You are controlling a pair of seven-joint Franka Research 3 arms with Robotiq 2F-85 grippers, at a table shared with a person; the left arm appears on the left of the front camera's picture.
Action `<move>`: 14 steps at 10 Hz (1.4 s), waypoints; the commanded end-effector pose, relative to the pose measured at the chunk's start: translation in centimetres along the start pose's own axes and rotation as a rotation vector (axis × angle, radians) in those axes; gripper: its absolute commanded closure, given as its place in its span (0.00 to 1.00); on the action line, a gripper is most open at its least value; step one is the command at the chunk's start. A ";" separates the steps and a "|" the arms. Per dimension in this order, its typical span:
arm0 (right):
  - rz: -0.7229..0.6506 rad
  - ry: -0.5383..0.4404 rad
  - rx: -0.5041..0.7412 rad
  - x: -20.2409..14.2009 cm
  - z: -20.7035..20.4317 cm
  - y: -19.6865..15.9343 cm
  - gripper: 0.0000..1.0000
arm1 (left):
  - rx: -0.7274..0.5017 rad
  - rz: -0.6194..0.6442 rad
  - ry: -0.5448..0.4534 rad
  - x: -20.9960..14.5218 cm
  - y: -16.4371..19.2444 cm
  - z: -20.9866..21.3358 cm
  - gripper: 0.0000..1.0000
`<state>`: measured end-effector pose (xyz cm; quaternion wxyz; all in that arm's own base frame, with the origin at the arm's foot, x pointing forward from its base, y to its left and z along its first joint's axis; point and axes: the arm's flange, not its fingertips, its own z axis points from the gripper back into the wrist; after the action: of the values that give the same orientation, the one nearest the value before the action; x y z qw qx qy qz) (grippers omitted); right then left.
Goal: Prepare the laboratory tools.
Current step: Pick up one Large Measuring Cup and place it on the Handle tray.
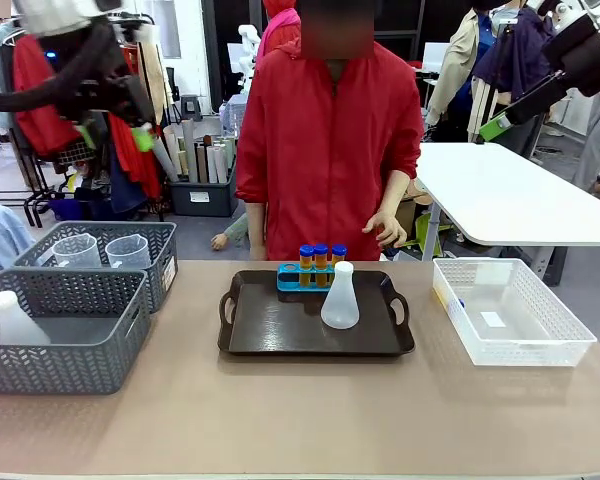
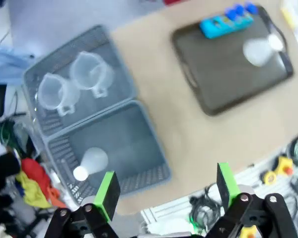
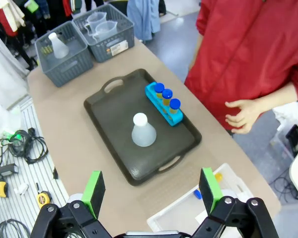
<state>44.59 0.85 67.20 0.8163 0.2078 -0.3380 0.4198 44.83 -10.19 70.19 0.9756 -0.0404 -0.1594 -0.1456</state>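
Here, the left pincer (image 2: 164, 191) and the right pincer (image 3: 151, 191) both hang high above the tan counter (image 1: 300, 420), fingers spread apart, gripping nothing. On the dark brown handled tray (image 1: 280, 325) a blue plastic rack (image 1: 288, 280) carries three yellow-orange tubes with blue caps (image 1: 321, 255). A translucent white conical flask (image 1: 340, 297) stands upright just in front of it. Two clear handled measuring beakers (image 1: 127, 250) sit in the far grey mesh basket (image 1: 110, 228).

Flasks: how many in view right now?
2. One flask stands on the dark tray, just in front of the blue rack. A second flask sits in the near grey basket on the robot's left. None seems hidden: the baskets are seen from above too.
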 end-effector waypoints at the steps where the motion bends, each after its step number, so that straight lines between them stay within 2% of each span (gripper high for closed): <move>1: 0.008 -0.006 0.005 0.1 0.0 0.0 0.00 | 0.050 0.165 -0.056 -1.4 3.5 -1.9 0.00; 2: 0.008 -0.006 0.005 0.1 0.0 0.0 0.00 | 0.099 0.261 -0.075 -2.3 6.2 -2.1 0.00; 4: 0.008 -0.006 0.005 0.1 0.0 0.0 0.00 | 0.138 0.337 -0.076 -3.0 9.5 -2.8 0.00; 5: 0.008 -0.006 0.005 0.1 0.0 0.0 0.00 | 0.103 0.373 -0.110 -3.1 10.0 -3.1 0.00; 6: 0.008 -0.006 0.005 0.1 0.0 0.0 0.00 | -0.015 0.333 -0.121 -2.3 8.5 -2.9 0.00; 7: 0.008 -0.006 0.005 0.1 0.0 0.0 0.00 | 0.110 0.333 -0.074 -2.6 11.1 -2.8 0.00; 11: 0.008 -0.006 0.005 0.1 0.0 0.0 0.00 | 0.090 0.335 -0.081 -2.4 10.7 -2.9 0.00; 12: 0.008 -0.006 0.005 0.1 0.0 0.0 0.00 | 0.101 0.308 0.000 -2.2 11.6 -4.5 0.00; 14: 0.008 -0.006 0.005 0.1 0.0 0.0 0.00 | 0.160 0.411 0.015 -0.9 15.0 -9.0 0.00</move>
<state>44.58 0.87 67.21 0.8163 0.2076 -0.3380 0.4200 49.18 2.09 62.22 0.9873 -0.0069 -0.1533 0.0422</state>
